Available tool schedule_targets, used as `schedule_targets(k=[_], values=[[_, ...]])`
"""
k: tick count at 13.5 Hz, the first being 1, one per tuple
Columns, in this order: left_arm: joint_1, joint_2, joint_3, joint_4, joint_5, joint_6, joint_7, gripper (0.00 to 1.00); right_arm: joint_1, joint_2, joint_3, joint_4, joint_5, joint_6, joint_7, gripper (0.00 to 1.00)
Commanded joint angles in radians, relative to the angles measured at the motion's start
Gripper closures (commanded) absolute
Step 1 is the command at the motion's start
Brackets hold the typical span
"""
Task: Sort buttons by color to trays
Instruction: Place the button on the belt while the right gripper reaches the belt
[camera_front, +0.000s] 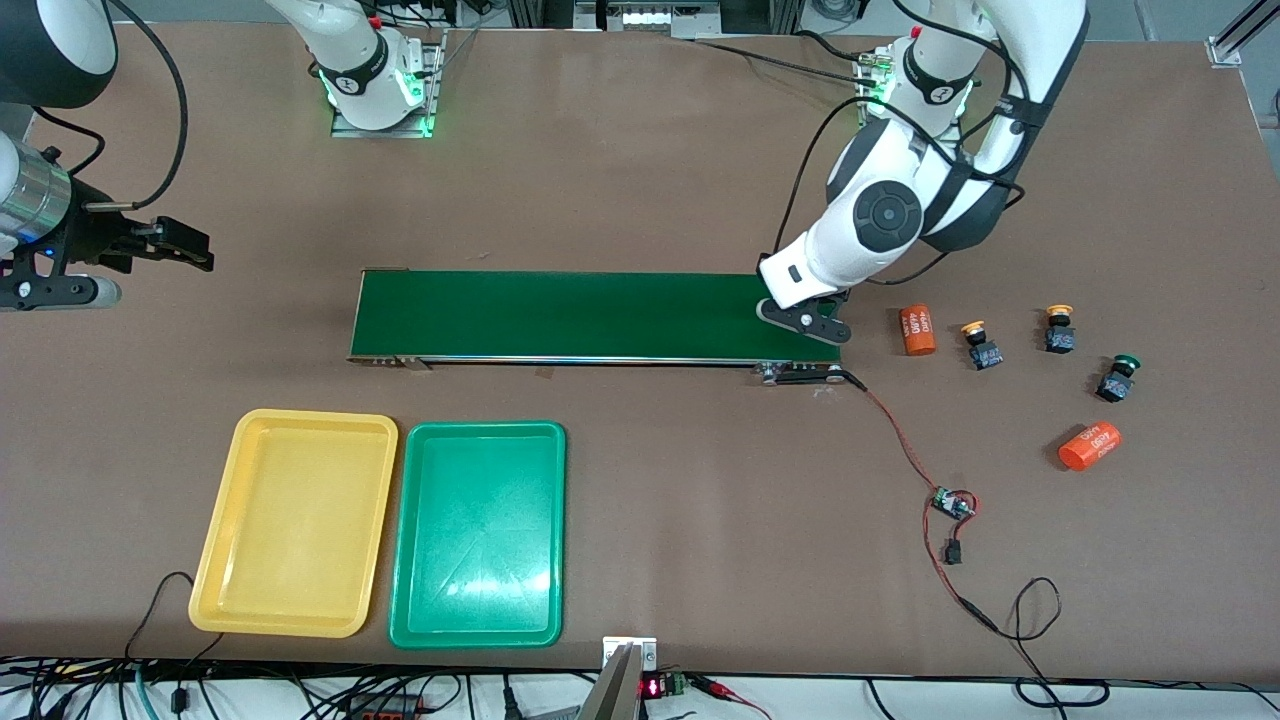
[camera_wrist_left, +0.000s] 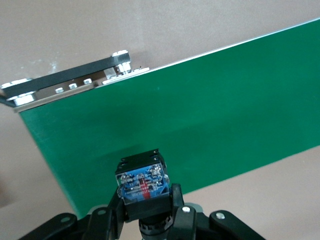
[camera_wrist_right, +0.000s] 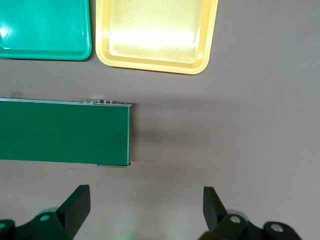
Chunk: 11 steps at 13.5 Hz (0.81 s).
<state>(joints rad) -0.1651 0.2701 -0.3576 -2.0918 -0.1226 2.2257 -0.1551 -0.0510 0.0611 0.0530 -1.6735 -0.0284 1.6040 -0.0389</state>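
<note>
**Buttons: one in the grip over the belt end, three waiting on the tabletop**

Buttons split between air and table. One button (camera_wrist_left: 142, 182) pinched in the left gripper (camera_front: 803, 322), fingers clamped on its black body, circuit end up in the left wrist view — cap colour hidden there, so cannot tell which tray it belongs to. Held low over the conveyor belt (camera_front: 590, 315) at the end toward the left arm; probably about to be set down on the belt for transport toward the trays, though that is only a reading of the pose.

Three more buttons loose on the tabletop toward the left arm's end: a yellow-capped button (camera_front: 982, 345) just beside an orange cylinder (camera_front: 917, 330), a second yellow-capped button (camera_front: 1059, 330) a little farther along, and a green-capped button (camera_front: 1117, 377) closest to that edge. Second orange cylinder (camera_front: 1090, 446) nearer the front camera — not part of the sort, best left alone.

Right gripper (camera_wrist_right: 145, 210) spread wide and holding nothing, waiting above bare tabletop off the belt's other end. Yellow tray (camera_front: 298, 520) and green tray (camera_front: 480, 535) side by side, almost touching, near the front edge — both empty.

Red wire (camera_front: 905, 445) trailing from the belt's motor end toward the front edge, with a small board; clear of the buttons, but a snag risk for any low sweep there.
</note>
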Motion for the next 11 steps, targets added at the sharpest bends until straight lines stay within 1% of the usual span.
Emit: schedule_targets(k=[1,7,9,10,11], values=[[0.009,0.018,0.000,-0.030,-0.009,0.067,0.008,1.00,-0.001,-0.011,0.004,-0.012,0.016,0.005,0.002,0.00],[0.007,0.063,0.000,-0.025,0.001,0.098,0.009,1.00,0.017,-0.020,0.014,-0.035,0.024,0.016,0.013,0.00],[0.007,0.078,0.000,-0.025,0.001,0.126,0.009,1.00,0.062,-0.021,0.014,-0.035,0.067,0.008,0.054,0.00],[0.007,0.084,0.002,-0.022,0.001,0.132,0.009,1.00,0.089,-0.021,0.014,-0.035,0.068,0.016,0.110,0.00],[0.007,0.092,0.002,-0.019,0.004,0.134,0.009,0.96,0.144,-0.015,0.014,-0.034,0.070,0.039,0.173,0.00]])
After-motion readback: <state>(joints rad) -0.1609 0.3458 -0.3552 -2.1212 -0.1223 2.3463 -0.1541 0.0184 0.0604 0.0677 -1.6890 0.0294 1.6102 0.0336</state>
